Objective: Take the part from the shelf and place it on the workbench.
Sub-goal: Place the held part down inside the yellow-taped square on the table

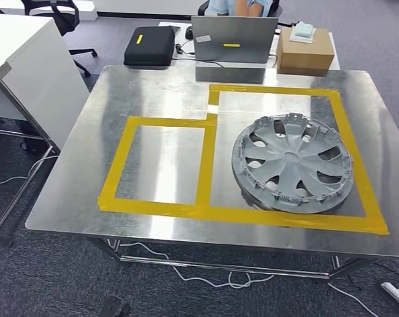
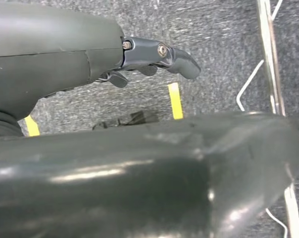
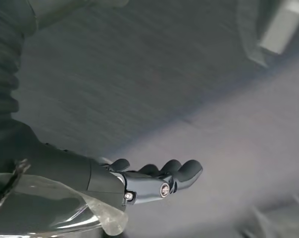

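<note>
From the head camera I have the steel workbench (image 1: 152, 86) square in front of me. Starting at the left of the frame, a white desk (image 1: 23, 63) sits in the upper left corner, and on the bench the smaller yellow tape square (image 1: 119, 155) lies left of centre with nothing in it. At the top centre, behind the bench, are a black case (image 1: 148, 45), a laptop (image 1: 233, 38) and a cardboard box (image 1: 304, 51), with a person seated beyond. To the right of centre, the larger taped square (image 1: 355, 162) holds the hubcap (image 1: 292, 162), lying flat with its ribbed back up.

My left hand (image 2: 155, 57) shows in the left wrist camera over grey carpet, fingers stretched out and holding nothing. My right hand (image 3: 155, 181) shows in its own wrist camera, blurred, fingers likewise extended and holding nothing.

I judge the placing step to be done: the part rests on the bench inside its tape, with both hands off it. If another part is wanted, my next move calls for turning to the shelf; otherwise I keep both arms low, well away from the hubcap.
</note>
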You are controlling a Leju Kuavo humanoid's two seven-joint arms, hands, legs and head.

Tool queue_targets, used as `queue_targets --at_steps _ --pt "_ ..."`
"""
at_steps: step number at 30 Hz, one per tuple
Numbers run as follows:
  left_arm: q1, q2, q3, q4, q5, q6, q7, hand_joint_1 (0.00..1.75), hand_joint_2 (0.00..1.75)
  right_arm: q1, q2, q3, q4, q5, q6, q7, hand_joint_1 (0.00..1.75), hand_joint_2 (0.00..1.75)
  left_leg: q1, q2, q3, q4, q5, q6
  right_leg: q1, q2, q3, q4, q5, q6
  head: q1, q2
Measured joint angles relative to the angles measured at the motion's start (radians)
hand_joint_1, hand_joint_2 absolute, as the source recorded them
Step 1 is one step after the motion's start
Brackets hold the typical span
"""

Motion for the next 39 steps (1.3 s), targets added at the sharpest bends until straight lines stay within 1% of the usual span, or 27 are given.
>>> queue_targets --at_steps 1,4,5,6,8,10,11,13,14,15,16,18,19,20,22,24,25,26,27,29,30,31,32,34,35,36,39 --pt "0.002 0.000 0.000 0.000 0.002 0.000 -0.001 0.00 0.00 -0.010 0.004 -0.021 0.047 0.018 0.015 0.036 0.00 1.75 0.000 0.000 0.015 -0.018 0.017 0.002 0.001 -0.001 -0.002 0.001 0.001 -0.001 -0.001 0.000" --pt "0.002 0.004 -0.001 0.000 0.007 -0.001 -0.003 0.00 0.00 -0.027 0.008 -0.057 0.167 0.060 0.065 0.120 0.00 1.75 -0.004 0.006 0.124 -0.217 0.102 0.017 0.005 -0.004 -0.002 0.005 0.002 0.002 -0.001 0.000" --pt "0.002 0.005 -0.001 0.000 0.009 -0.002 -0.003 0.00 0.00 -0.031 0.008 -0.063 0.199 0.069 0.075 0.136 0.00 1.75 -0.006 0.008 0.148 -0.266 0.114 0.021 0.006 -0.005 -0.004 0.006 0.003 0.005 -0.001 0.000" --pt "0.001 0.006 -0.002 0.000 0.010 -0.002 -0.004 0.00 0.00 -0.034 0.007 -0.068 0.227 0.075 0.083 0.147 0.00 1.75 -0.009 0.009 0.158 -0.290 0.116 0.025 0.007 -0.006 -0.008 0.007 0.005 0.009 0.000 0.000" --pt "0.004 0.006 -0.004 0.000 0.011 -0.002 -0.005 0.00 0.00 -0.039 0.006 -0.073 0.267 0.081 0.088 0.156 0.00 1.75 -0.010 0.009 0.155 -0.299 0.119 0.032 0.007 -0.008 -0.013 0.007 0.009 0.020 0.000 0.000" --pt "0.006 0.005 -0.006 0.000 0.012 -0.003 -0.005 0.00 0.00 -0.042 0.003 -0.077 0.295 0.084 0.094 0.163 0.00 1.75 -0.007 0.009 0.151 -0.308 0.130 0.042 0.005 -0.002 -0.027 0.029 -0.013 0.030 0.001 0.000" --pt "0.005 0.005 -0.007 0.000 0.013 -0.004 -0.005 0.00 0.00 -0.043 0.002 -0.079 0.306 0.086 0.104 0.171 0.00 1.75 -0.005 0.009 0.148 -0.313 0.136 0.047 0.004 0.002 -0.045 0.067 -0.042 0.034 0.002 0.000" --pt "0.004 0.005 -0.007 0.000 0.019 -0.004 -0.007 0.00 0.00 -0.043 -0.001 -0.081 0.328 0.097 0.146 0.198 0.00 1.75 -0.005 0.010 0.138 -0.313 0.144 0.053 0.002 0.010 -0.097 0.194 -0.118 0.040 0.004 0.000" --pt "0.004 0.003 -0.007 0.000 0.024 0.000 -0.010 0.00 0.00 -0.044 -0.002 -0.081 0.340 0.107 0.176 0.214 0.00 1.75 -0.006 0.010 0.132 -0.312 0.147 0.053 0.002 0.011 -0.120 0.254 -0.144 0.043 0.003 0.000" --pt "0.005 0.001 -0.007 0.000 0.027 0.007 -0.015 0.00 0.00 -0.043 -0.004 -0.080 0.353 0.120 0.209 0.229 0.00 1.31 -0.007 0.009 0.127 -0.311 0.151 0.053 0.001 0.012 -0.128 0.284 -0.152 0.045 0.003 0.000" --pt "0.006 -0.003 -0.007 0.000 0.030 0.015 -0.021 0.00 0.00 -0.043 -0.006 -0.079 0.364 0.137 0.246 0.243 0.00 0.87 -0.007 0.009 0.122 -0.309 0.153 0.051 0.001 0.012 -0.116 0.274 -0.140 0.045 0.003 0.000" --pt "0.007 -0.012 -0.007 0.000 0.032 0.030 -0.029 0.00 0.00 -0.043 -0.008 -0.071 0.382 0.171 0.313 0.264 0.00 0.00 -0.007 0.007 0.116 -0.304 0.157 0.048 -0.002 0.013 -0.038 0.144 -0.077 0.046 0.004 0.000" --pt "0.007 -0.016 -0.008 0.000 0.030 0.034 -0.030 0.00 0.00 -0.043 -0.009 -0.066 0.390 0.182 0.340 0.269 0.00 0.00 -0.008 0.006 0.113 -0.299 0.158 0.044 -0.002 0.015 0.003 0.071 -0.054 0.045 0.004 0.000" --pt "0.006 -0.020 -0.009 0.000 0.028 0.039 -0.030 0.00 0.00 -0.043 -0.010 -0.063 0.396 0.186 0.360 0.272 0.00 0.00 -0.010 0.005 0.110 -0.295 0.159 0.040 -0.003 0.018 0.030 0.019 -0.041 0.042 0.003 0.000" --pt "0.006 -0.028 -0.011 0.000 0.023 0.044 -0.028 0.00 0.00 -0.042 -0.011 -0.061 0.406 0.188 0.385 0.275 0.00 0.00 -0.013 0.004 0.105 -0.290 0.164 0.029 0.000 0.022 0.040 -0.008 -0.042 0.034 0.002 0.000" --pt "0.007 -0.032 -0.015 0.000 0.021 0.046 -0.027 0.00 0.00 -0.040 -0.011 -0.060 0.413 0.188 0.394 0.277 0.00 0.00 -0.010 0.002 0.100 -0.286 0.164 0.018 0.000 0.019 0.034 -0.007 -0.033 0.019 0.002 0.000" --pt "0.007 -0.033 -0.016 0.000 0.021 0.047 -0.026 0.00 0.00 -0.040 -0.011 -0.060 0.416 0.188 0.396 0.277 0.00 0.00 -0.008 0.003 0.094 -0.271 0.149 0.013 -0.001 0.016 0.032 -0.008 -0.027 0.011 0.001 0.000" --pt "0.007 -0.035 -0.017 0.000 0.021 0.047 -0.026 0.00 0.00 -0.040 -0.011 -0.059 0.418 0.188 0.397 0.277 0.00 0.00 -0.007 0.003 0.080 -0.237 0.119 0.008 -0.002 0.013 0.030 -0.010 -0.020 0.003 0.000 0.000" --pt "0.006 -0.035 -0.018 0.000 0.021 0.047 -0.026 0.00 0.00 -0.040 -0.011 -0.059 0.419 0.188 0.398 0.277 0.00 0.00 -0.005 0.004 0.060 -0.182 0.077 0.003 -0.002 0.009 0.027 -0.010 -0.015 -0.003 -0.002 0.000" --pt "0.006 -0.037 -0.018 0.000 0.021 0.047 -0.024 0.00 0.00 -0.039 -0.011 -0.058 0.422 0.191 0.395 0.278 0.00 0.00 -0.003 0.005 0.018 -0.048 0.000 -0.003 0.001 0.004 0.015 -0.008 -0.006 -0.007 -0.004 0.000" --pt "0.006 -0.038 -0.019 0.000 0.021 0.048 -0.022 0.00 0.00 -0.039 -0.011 -0.057 0.425 0.197 0.388 0.278 0.00 0.00 -0.002 0.005 0.011 -0.009 -0.016 -0.004 0.002 0.001 0.008 -0.006 -0.002 -0.008 -0.004 0.000" --pt "0.006 -0.039 -0.019 0.000 0.021 0.048 -0.018 0.00 0.00 -0.040 -0.011 -0.054 0.431 0.208 0.377 0.277 0.00 0.00 -0.002 0.005 0.021 -0.006 -0.011 -0.003 0.003 -0.001 0.001 -0.003 0.001 -0.007 -0.004 0.000" --pt "0.005 -0.039 -0.020 0.000 0.021 0.049 -0.014 0.00 0.00 -0.041 -0.012 -0.049 0.440 0.225 0.366 0.271 0.00 0.00 -0.002 0.005 0.050 -0.045 0.011 -0.001 0.004 -0.002 -0.004 0.000 0.003 -0.006 -0.004 0.000" --pt "0.000 -0.039 -0.021 0.000 0.021 0.050 -0.007 0.00 0.00 -0.043 -0.015 -0.033 0.463 0.260 0.348 0.251 0.00 0.00 -0.003 0.007 0.135 -0.185 0.067 0.008 0.007 -0.003 -0.010 0.006 0.006 -0.002 -0.004 0.000" --pt "-0.004 -0.040 -0.023 0.000 0.021 0.050 -0.004 0.00 0.00 -0.044 -0.017 -0.025 0.474 0.274 0.342 0.238 0.00 0.00 -0.005 0.008 0.168 -0.245 0.084 0.013 0.009 -0.004 -0.013 0.010 0.008 0.001 -0.004 0.000" --pt "-0.007 -0.040 -0.024 0.000 0.022 0.051 -0.002 0.00 0.00 -0.045 -0.020 -0.017 0.484 0.284 0.339 0.228 0.00 0.00 -0.007 0.008 0.184 -0.281 0.090 0.017 0.011 -0.005 -0.017 0.012 0.010 0.006 -0.003 0.000" --pt "-0.007 -0.043 -0.030 0.000 0.022 0.052 0.004 0.00 0.00 -0.046 -0.027 0.000 0.506 0.311 0.334 0.226 0.00 0.00 -0.009 0.008 0.180 -0.300 0.099 0.032 0.009 -0.006 -0.029 0.017 0.019 0.024 -0.003 0.000"
